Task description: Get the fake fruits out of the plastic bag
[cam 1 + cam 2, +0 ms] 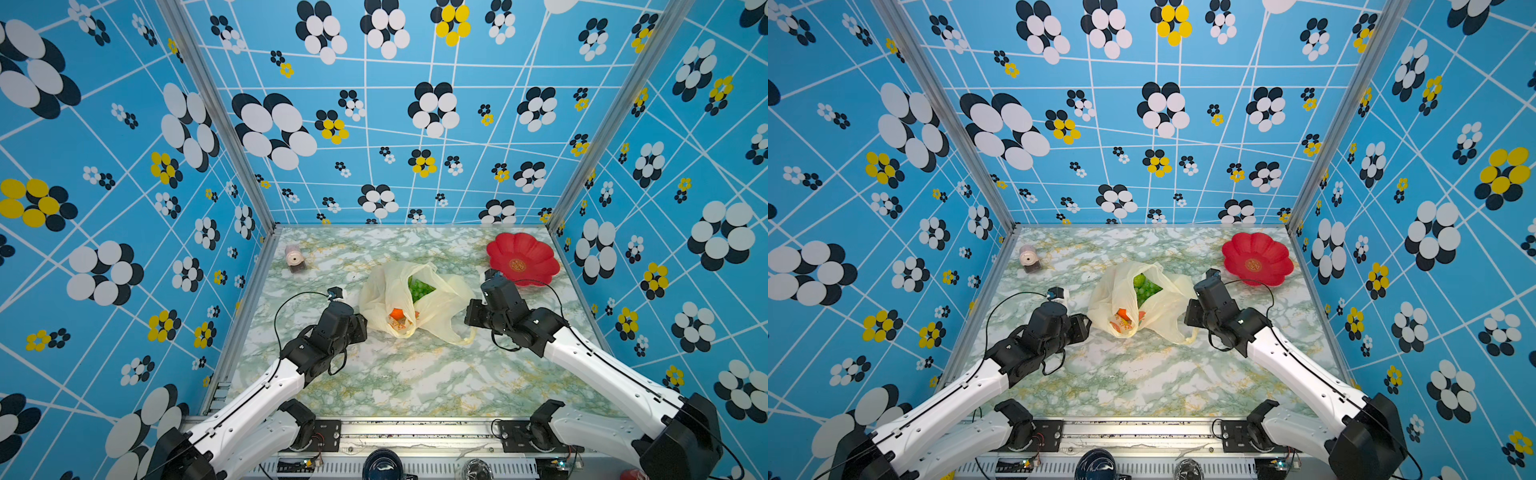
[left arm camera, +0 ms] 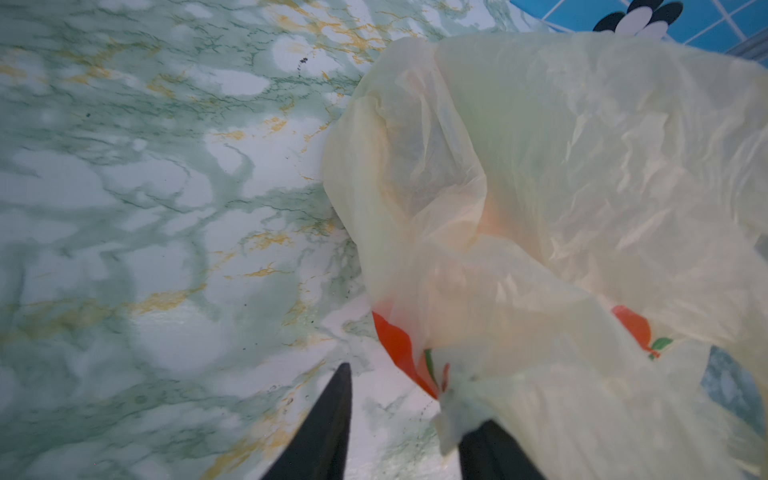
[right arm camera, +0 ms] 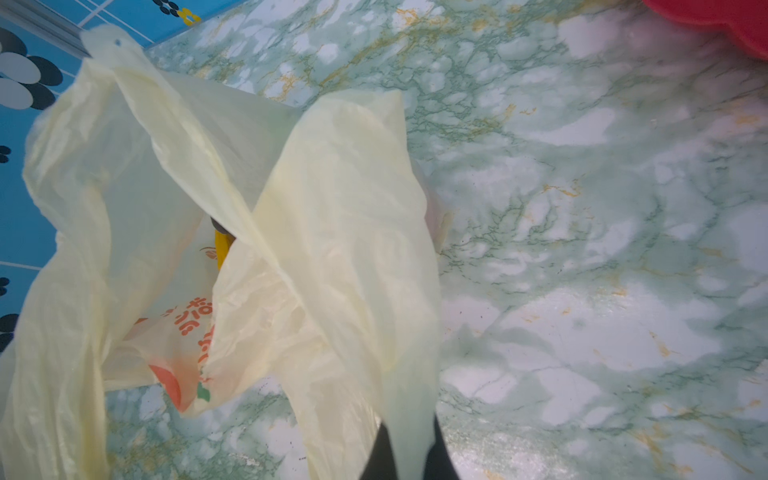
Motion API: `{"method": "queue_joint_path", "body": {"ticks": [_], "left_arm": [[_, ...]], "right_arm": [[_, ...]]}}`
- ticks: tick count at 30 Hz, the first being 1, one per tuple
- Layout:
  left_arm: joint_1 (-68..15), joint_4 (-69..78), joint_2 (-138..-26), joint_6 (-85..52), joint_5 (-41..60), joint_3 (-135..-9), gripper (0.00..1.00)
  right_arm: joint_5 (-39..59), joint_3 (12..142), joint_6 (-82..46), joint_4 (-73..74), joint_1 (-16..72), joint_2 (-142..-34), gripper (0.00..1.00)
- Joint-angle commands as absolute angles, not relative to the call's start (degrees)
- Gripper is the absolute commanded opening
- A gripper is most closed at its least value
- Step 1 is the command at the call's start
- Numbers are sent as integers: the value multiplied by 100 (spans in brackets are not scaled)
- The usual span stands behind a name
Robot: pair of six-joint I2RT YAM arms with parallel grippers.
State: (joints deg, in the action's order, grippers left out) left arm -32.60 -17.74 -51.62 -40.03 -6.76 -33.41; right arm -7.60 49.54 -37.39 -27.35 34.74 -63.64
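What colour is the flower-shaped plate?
The plate is red with a gold centre emblem; clearest in a top view.

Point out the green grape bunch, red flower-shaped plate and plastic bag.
green grape bunch [image 1: 419, 289], a top view, visible grapes
red flower-shaped plate [image 1: 505, 250], a top view, left petal
plastic bag [image 1: 376, 291], a top view, left wall

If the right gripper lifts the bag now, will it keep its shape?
Probably not: the bag is thin, crumpled film, so it should sag. The grapes inside may shift its weight. Where the right gripper pinches it, the smooth film could slip.

Green grapes [image 1: 1147, 287] inside plastic bag [image 1: 1113, 293]
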Motion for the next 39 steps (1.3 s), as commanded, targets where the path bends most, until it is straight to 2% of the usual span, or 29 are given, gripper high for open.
{"method": "queue_joint_path", "body": {"ticks": [1,6,9,13,18,20,22,25,30,33,35,39], "left_arm": [[-3234,-2782,-4930,-3581,-678,-4000,63],[-3367,-4119,-4978,-3034,-1030,-5471,78],[-3920,-4896,-5414,-2811,-1671,-6594,84],[-5112,-5475,-6377,-2724,-2610,-7900,85],[-6158,-5029,-7837,-2712,-2459,-8708,84],[-6141,-4978,-8476,-2829,-2362,-8959,83],[-6059,-5378,-9236,-3081,-2687,-9490,83],[-5968,-6238,-10193,-3392,-3690,-10187,98],[-5439,-6266,-10742,-3682,-3722,-10135,99],[-5162,-5961,-10784,-3634,-3442,-9855,95],[-5023,-5743,-10757,-3539,-3356,-9676,87],[-4615,-5201,-10420,-3095,-3013,-9226,53]], "right_arm": [[-537,4960,-3808,-2814,3450,-6142,0],[-483,4913,-3753,-2706,3461,-6111,0],[-478,4928,-3744,-2630,3461,-6066,0],[-418,4958,-3745,-2583,3458,-5953,0],[-317,4994,-3726,-2567,3489,-5911,0],[-297,5010,-3727,-2563,3486,-5882,0],[-274,5033,-3735,-2558,3492,-5838,0],[-261,5028,-3729,-2555,3511,-5728,0],[-336,5023,-3643,-2669,3542,-5638,0],[-598,5027,-3543,-2808,3533,-5576,0],[-903,5025,-3454,-2938,3512,-5506,0],[-1046,5153,-3281,-3206,3182,-5503,0]]}}
